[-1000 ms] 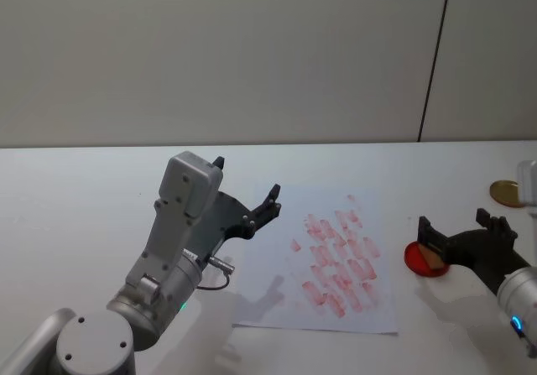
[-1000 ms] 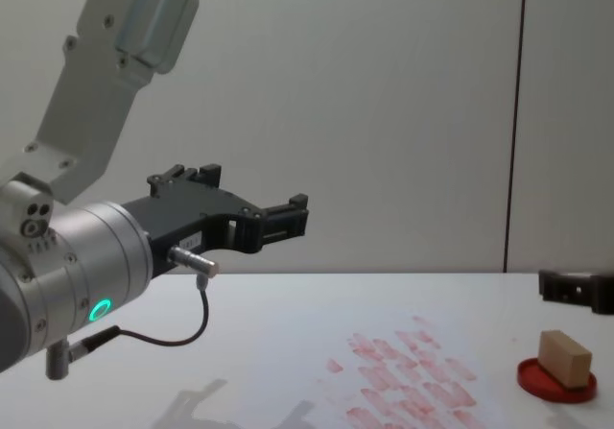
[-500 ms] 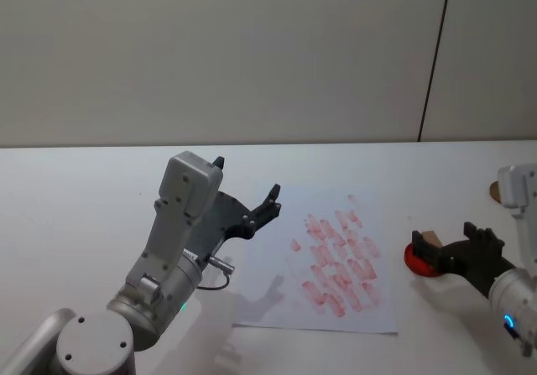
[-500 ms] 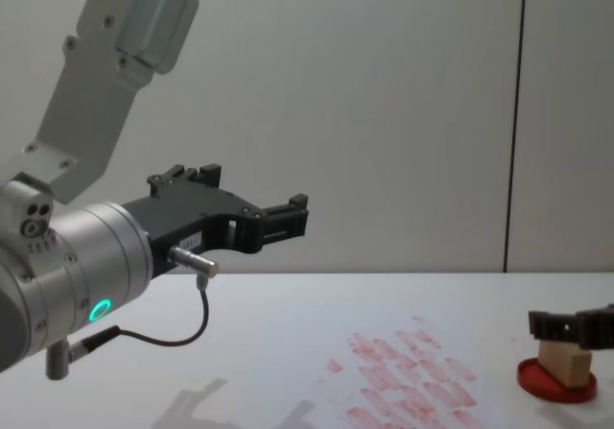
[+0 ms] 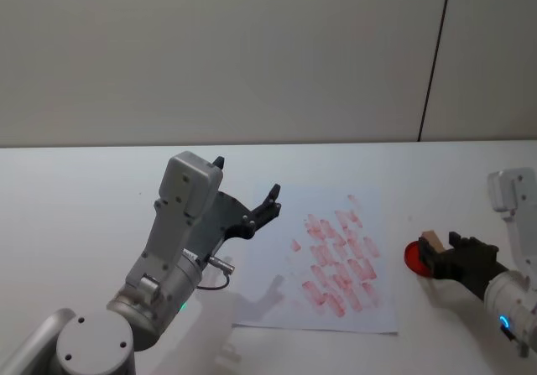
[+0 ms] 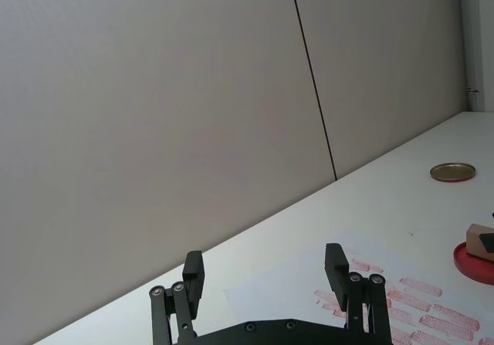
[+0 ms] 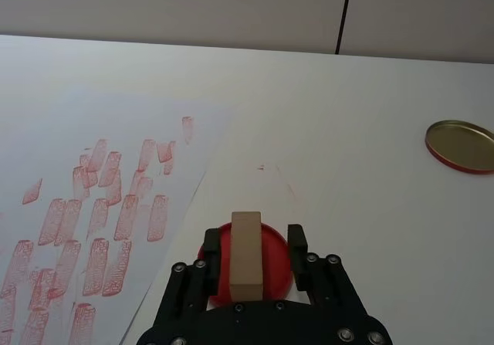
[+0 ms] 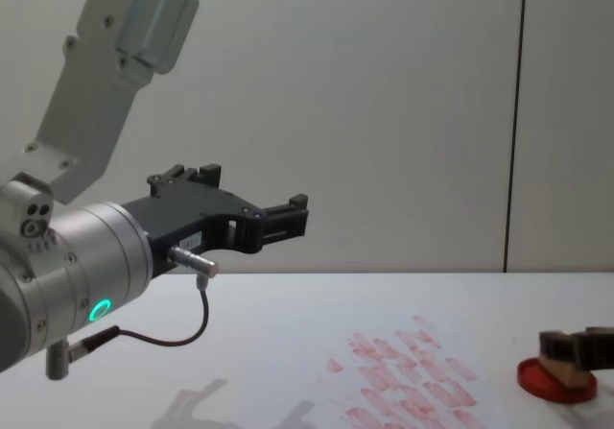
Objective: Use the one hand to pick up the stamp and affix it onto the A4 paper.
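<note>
One pincer (image 7: 252, 238) straddling stamp (image 7: 246, 258), left pincer (image 6: 264, 262) raised

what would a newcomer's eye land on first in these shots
Most striking is the A4 paper at table centre, covered in rows of red stamp marks. To its right, the right gripper sits open astride the wooden stamp, which stands on the round red ink pad, a gap showing on each side. The left gripper hangs open in the air left of the paper.
</note>
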### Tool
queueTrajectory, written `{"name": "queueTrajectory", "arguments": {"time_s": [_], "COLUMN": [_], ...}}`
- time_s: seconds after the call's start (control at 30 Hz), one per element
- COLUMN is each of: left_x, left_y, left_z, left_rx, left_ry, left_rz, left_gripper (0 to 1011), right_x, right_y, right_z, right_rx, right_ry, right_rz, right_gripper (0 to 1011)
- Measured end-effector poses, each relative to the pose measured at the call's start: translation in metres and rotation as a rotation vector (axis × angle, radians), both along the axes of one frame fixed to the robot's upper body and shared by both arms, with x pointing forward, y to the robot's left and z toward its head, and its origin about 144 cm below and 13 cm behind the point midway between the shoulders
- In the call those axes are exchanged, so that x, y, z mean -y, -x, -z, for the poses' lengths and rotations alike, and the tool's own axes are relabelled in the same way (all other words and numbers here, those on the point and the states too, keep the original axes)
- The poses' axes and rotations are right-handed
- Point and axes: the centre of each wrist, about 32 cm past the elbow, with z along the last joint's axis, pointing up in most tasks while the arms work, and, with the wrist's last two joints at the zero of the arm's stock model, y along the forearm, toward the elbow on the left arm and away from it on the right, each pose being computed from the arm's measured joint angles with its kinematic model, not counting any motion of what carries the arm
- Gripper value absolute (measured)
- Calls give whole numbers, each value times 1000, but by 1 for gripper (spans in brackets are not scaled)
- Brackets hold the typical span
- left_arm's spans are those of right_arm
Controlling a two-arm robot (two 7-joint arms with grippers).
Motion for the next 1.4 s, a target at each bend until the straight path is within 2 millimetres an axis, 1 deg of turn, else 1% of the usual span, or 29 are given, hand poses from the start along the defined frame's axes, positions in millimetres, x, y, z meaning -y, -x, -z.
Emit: {"name": "queueTrajectory", "arguments": {"time_s": [0.07,0.13,0.23,0.3,0.33,0.4,0.7,1.0,1.2,1.4], "left_x": [0,0,0,0,0,0,0,0,0,0], "left_y": [0,0,0,0,0,0,0,0,0,0], "left_z": [0,0,0,0,0,0,0,0,0,0], "left_rx": [0,0,0,0,0,0,0,0,0,0], "left_ry": [0,0,0,0,0,0,0,0,0,0], "left_rz": [0,0,0,0,0,0,0,0,0,0], "left_gripper": [993,993,993,993,993,993,993,993,993,993], "right_x": [0,0,0,-1,-1,-1,-3,-6,-13,-21], "right_y": [-1,-1,-2,-2,-2,-3,-5,-8,-16,-28], "right_z": [1,1,2,2,2,2,2,-8,-22,-30], "right_rx": [0,0,3,4,5,5,15,82,163,205], "right_ry": [2,3,7,9,11,12,14,11,4,2], "right_rz": [-1,-2,-7,-9,-10,-10,-11,-35,-89,-134], "right_gripper": [503,420,338,248,248,213,214,216,214,216]}}
